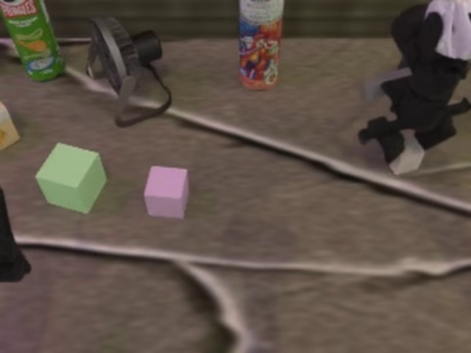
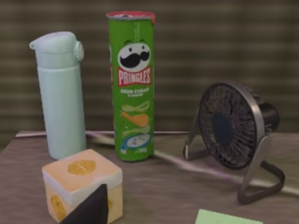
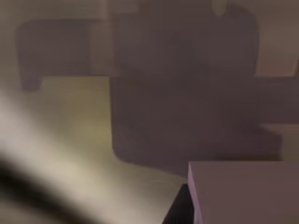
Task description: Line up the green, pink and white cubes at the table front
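Right gripper (image 1: 403,151) sits at the table's right side, mid-depth, fingers clamped on the white cube (image 1: 407,157). The cube's pale lower corner pokes out below the dark fingers; whether it rests on the cloth or is lifted clear can't be told. The right wrist view shows a pale block face (image 3: 243,191) close under the camera, the rest mostly shadow.

Key relation: green cube (image 1: 71,176) and pink cube (image 1: 166,191) lie well apart from the held cube, both toward the table's left, roughly side by side with a gap between them, pink to the right of green. From the right gripper the row lies leftward and a bit toward the front. So the white cube likely needs to travel left and forward to a spot right of the pink one.

Left gripper (image 1: 9,254) is parked at the left edge, near the green cube; finger state can't be told. Table (image 1: 294,243) has a long raised crease running between the white cube and the row, which could tip a cube set on it
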Robot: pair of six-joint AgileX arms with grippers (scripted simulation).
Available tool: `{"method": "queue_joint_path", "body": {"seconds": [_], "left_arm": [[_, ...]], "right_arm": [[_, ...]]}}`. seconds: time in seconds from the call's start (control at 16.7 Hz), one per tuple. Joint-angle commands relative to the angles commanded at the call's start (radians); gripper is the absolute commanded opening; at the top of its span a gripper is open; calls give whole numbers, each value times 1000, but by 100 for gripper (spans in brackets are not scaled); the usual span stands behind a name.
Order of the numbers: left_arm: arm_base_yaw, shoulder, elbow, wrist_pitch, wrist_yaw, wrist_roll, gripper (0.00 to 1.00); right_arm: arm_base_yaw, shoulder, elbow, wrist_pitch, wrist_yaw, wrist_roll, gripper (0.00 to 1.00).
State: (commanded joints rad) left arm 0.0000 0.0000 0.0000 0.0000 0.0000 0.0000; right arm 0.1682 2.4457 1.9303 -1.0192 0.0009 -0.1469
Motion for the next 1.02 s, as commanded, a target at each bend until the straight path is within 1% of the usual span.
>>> {"method": "queue_joint_path", "body": {"seconds": [0.3,0.66,0.84,1.02], "left_arm": [[0,0,0,0,0,0,100],[0,0,0,0,0,0,100],[0,0,0,0,0,0,100],[0,0,0,0,0,0,100]], "right_arm": [[4,-50,112,-173,0,1,0],[1,-57,120,-184,-1,5,0],[50,-108,54,-164,1,72,0],[144,-206,-81,-127,5,222,0]]}}
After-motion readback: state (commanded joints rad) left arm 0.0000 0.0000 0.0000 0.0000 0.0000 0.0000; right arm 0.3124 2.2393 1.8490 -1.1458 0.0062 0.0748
